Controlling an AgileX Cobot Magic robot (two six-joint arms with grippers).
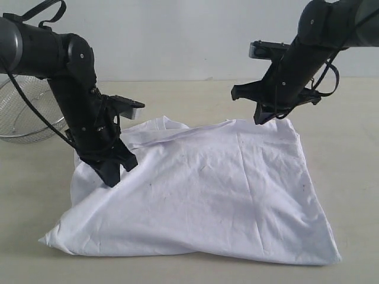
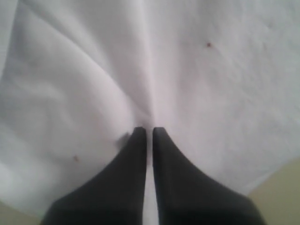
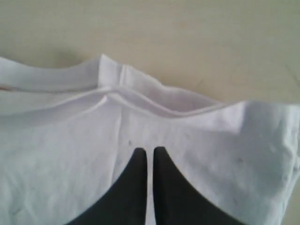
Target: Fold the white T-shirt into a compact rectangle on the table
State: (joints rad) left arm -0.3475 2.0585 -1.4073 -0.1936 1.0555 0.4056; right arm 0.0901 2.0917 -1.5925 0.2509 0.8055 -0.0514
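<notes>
The white T-shirt lies plain side up on the table, its far edge down and its near hem flat by the front edge. My left gripper is shut on the shirt's left side. In the left wrist view, creases in the cloth run out from the closed tips of that gripper. My right gripper is shut above the shirt's far right corner and holds nothing. In the right wrist view its tips hover over the cloth a little inside the doubled hem.
A wire-mesh metal basket stands at the far left behind the left arm. Bare tabletop stretches beyond the shirt's far edge and to its right. A strip of table shows past the shirt's edge in the left wrist view.
</notes>
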